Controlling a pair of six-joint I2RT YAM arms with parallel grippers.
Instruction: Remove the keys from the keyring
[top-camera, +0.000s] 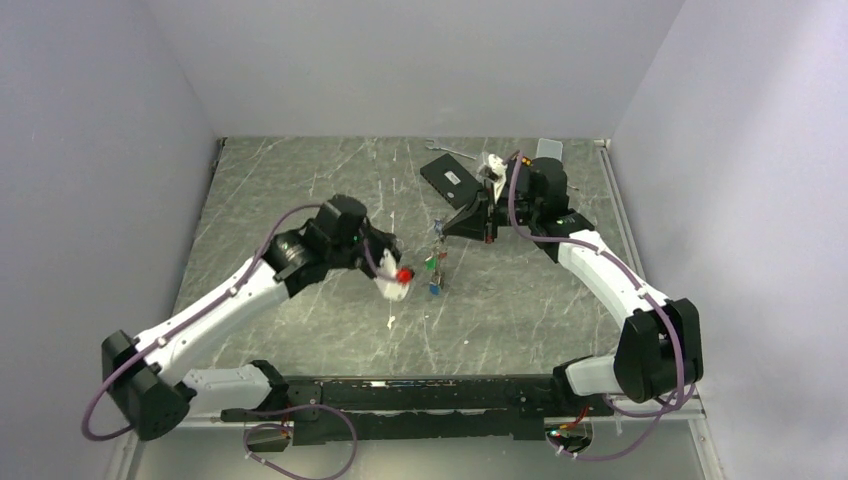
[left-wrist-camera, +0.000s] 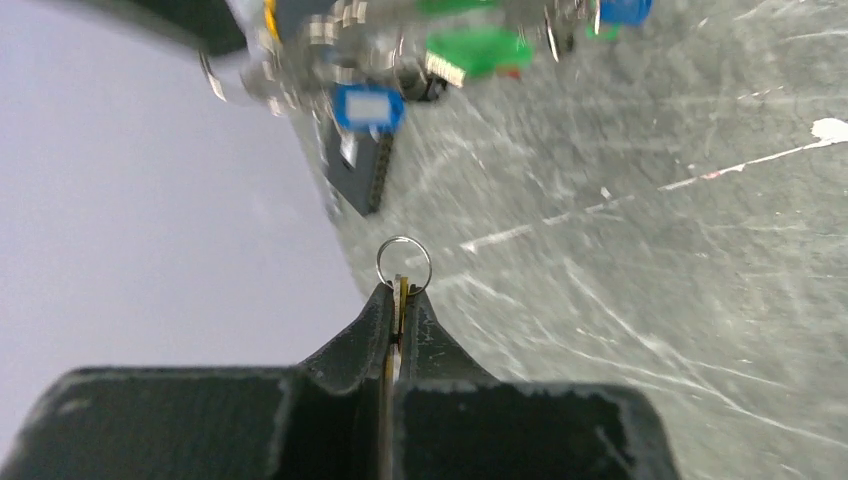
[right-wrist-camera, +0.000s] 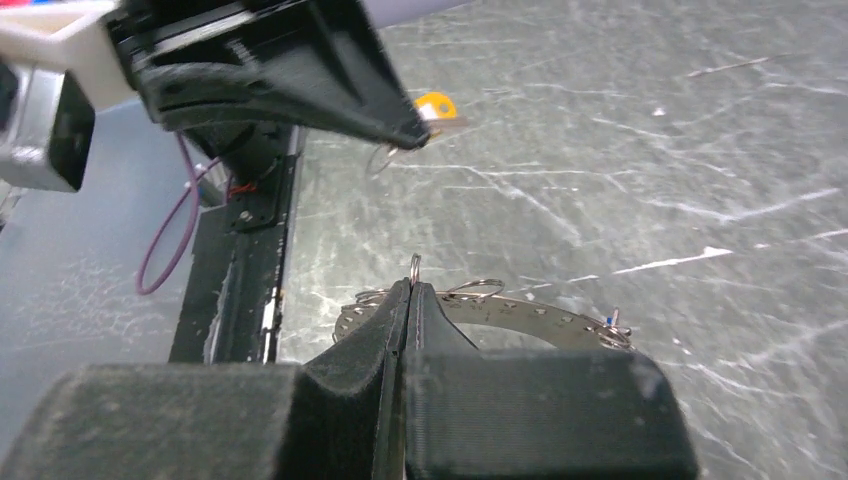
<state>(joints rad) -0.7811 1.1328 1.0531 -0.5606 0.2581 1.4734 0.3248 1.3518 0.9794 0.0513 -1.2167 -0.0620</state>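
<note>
Left of the desk's middle, one key (top-camera: 404, 273) is pinched edge-on between the closed fingers of the left gripper (left-wrist-camera: 402, 290), with a small split ring (left-wrist-camera: 404, 262) standing out past the tips. Just to its right, and apart from it, the other keys (top-camera: 434, 268) are seen hanging in a bunch from the keyring (right-wrist-camera: 520, 306), which is clamped by the pressed-together right gripper (right-wrist-camera: 411, 290). Toward the far edge, a black box (top-camera: 447, 181) is laid flat, with a wrench (top-camera: 450, 152) beyond it.
</note>
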